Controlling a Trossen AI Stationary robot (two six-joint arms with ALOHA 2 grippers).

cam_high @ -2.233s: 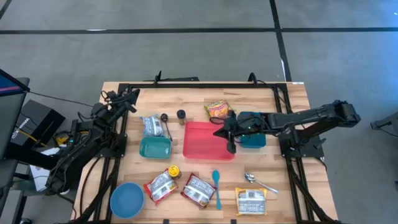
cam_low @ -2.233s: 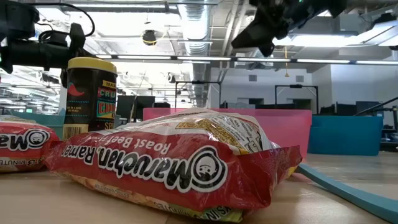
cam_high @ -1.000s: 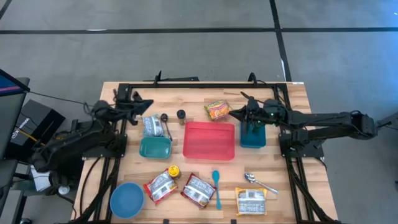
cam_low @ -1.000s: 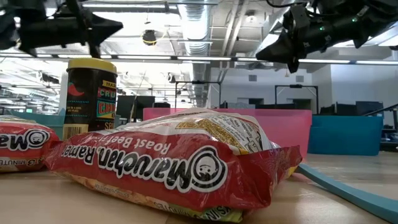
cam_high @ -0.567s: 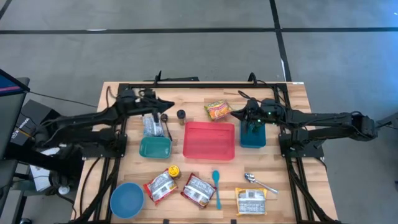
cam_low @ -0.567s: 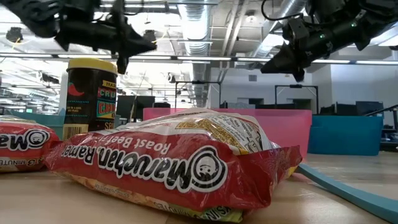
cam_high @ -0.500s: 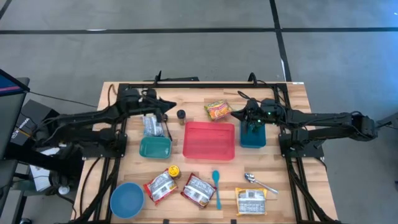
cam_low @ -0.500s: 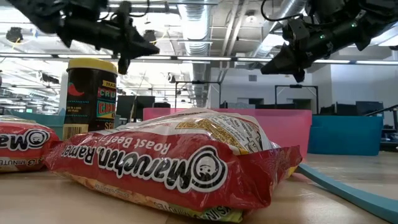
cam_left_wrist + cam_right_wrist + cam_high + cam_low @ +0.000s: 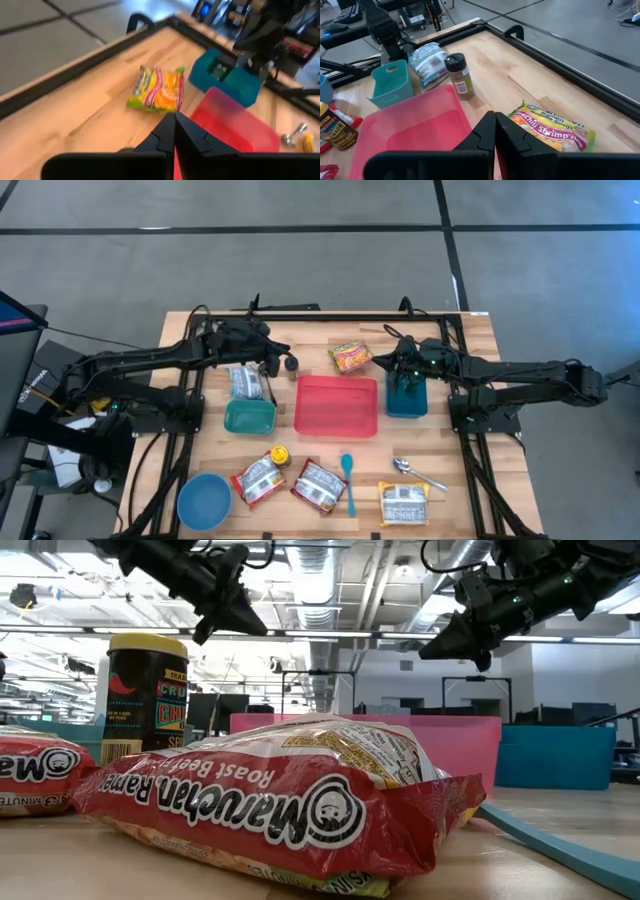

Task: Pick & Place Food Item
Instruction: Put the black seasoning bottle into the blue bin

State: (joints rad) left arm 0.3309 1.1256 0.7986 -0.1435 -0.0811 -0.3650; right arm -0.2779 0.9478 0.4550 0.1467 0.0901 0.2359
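Above the table's far side, both hands (closed) hover: left hand (image 9: 272, 362), right hand (image 9: 383, 366).

My right hand (image 9: 495, 131) is pinched shut above the wooden table (image 9: 530, 80). Just past my fingertips lies a shrimp noodle packet (image 9: 555, 131), beside the pink tray (image 9: 410, 135). A dark-capped spice bottle (image 9: 457, 76) stands at the tray's far edge, near a teal bin (image 9: 392, 82) and a blue-white bag (image 9: 431, 60).

Both arms reach inward above the desk's far side. Left claw (image 9: 272, 361) is closed and empty; right claw (image 9: 388, 361) likewise, fingers pressed together.
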